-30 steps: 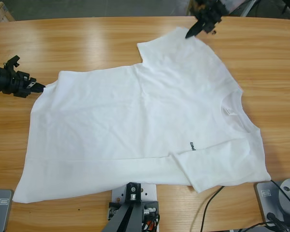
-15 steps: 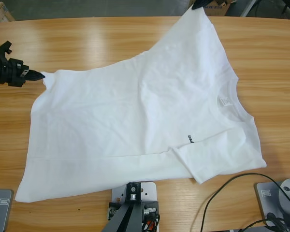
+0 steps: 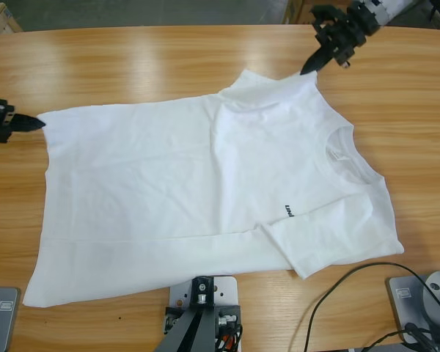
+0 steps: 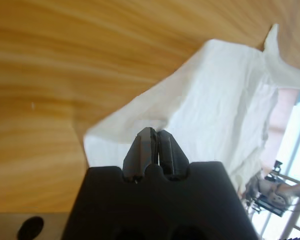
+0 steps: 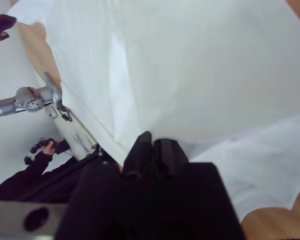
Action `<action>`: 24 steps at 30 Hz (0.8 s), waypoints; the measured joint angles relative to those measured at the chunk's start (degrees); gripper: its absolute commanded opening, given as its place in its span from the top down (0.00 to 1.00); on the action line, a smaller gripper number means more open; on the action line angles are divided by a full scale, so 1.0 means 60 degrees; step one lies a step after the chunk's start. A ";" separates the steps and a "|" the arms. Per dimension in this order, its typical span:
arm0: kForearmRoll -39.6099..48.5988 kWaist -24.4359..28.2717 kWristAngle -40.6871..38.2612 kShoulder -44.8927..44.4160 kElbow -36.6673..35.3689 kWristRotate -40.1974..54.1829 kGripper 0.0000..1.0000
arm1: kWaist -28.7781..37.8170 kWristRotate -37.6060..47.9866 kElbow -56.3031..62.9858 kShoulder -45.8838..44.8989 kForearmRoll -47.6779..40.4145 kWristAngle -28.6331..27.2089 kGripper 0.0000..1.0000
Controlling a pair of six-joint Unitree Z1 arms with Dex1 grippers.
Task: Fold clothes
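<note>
High view: both pincers (image 3: 35,124) (image 3: 306,70) clamp white T-shirt (image 3: 205,191), chest lettering (image 3: 290,213) unreadable

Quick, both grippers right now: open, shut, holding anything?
Left gripper: shut, pinching the hem corner of the T-shirt.
Right gripper: shut on the shirt's far sleeve edge.

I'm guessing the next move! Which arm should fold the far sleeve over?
Probably right. The right pincer pinches the shirt by that sleeve; the left pincer holds the hem corner, far away.
</note>
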 measured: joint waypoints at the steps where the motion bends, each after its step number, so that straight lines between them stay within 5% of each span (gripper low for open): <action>1: 0.0156 0.0051 -0.0082 -0.0118 0.0029 0.0020 1.00 | -0.0060 0.0000 0.0199 -0.0117 0.0000 0.0000 1.00; 24: 0.1580 0.0086 -0.0722 -0.0669 0.0928 0.0082 1.00 | -0.1168 0.0527 0.5336 -0.1991 -0.1224 -0.0780 1.00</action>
